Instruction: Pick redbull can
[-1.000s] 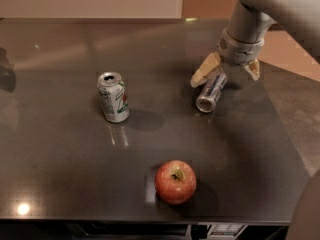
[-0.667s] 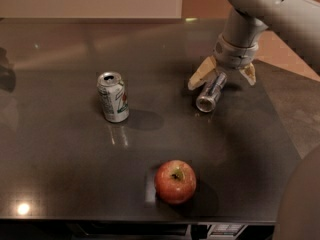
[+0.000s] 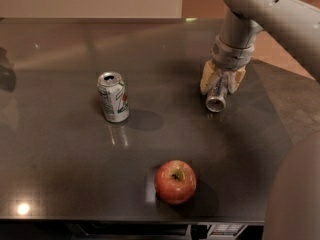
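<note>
The redbull can [image 3: 217, 97] lies on its side on the dark table [image 3: 65, 159] at the right, its shiny silver end facing the camera. My gripper [image 3: 222, 80] comes down from the upper right and its pale fingers [image 3: 206, 79] sit close on both sides of the can, closing around its body. Most of the can's length is hidden under the gripper.
A wider white can [image 3: 113, 97] with green and red print stands upright at the left of centre. A red apple [image 3: 175, 182] sits near the table's front edge. My arm [image 3: 265, 14] fills the upper right corner.
The fingers were spread wide on either side of the lying can. They have drawn in towards the can's sides, and the wrist has turned more upright over it.
</note>
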`<state>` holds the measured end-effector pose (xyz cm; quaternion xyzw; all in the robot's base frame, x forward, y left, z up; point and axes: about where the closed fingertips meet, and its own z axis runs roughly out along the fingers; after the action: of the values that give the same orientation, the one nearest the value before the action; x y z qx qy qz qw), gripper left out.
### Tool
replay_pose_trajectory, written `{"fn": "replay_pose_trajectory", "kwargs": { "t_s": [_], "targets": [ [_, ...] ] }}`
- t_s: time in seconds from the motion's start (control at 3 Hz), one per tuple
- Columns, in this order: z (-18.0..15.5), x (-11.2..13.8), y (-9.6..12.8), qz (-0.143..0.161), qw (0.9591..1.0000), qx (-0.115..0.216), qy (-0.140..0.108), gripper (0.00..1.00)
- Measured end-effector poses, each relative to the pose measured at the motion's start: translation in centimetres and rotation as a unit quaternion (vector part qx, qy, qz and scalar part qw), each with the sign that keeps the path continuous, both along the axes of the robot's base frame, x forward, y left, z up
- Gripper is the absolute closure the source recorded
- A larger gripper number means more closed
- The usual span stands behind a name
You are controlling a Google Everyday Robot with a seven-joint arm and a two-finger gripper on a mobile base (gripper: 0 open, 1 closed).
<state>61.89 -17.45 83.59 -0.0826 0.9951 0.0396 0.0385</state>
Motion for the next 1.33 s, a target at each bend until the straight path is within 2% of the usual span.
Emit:
{"fn": "replay_pose_trajectory", "kwargs": {
  "t_s": [0.33,0.67,1.0,1.33],
  "targets": [
    [0.6,0.2,0.4,0.010,0.9999,0.004,-0.005,0.64],
    [1.8,0.2,1.1,0.033,0.9993,0.011,-0.015,0.88],
    [3.6,0.3,2.1,0.073,0.9967,0.021,-0.029,1.00],
    [6.4,0.4,3.2,0.126,0.9905,0.030,-0.048,1.00]
  ]
}}
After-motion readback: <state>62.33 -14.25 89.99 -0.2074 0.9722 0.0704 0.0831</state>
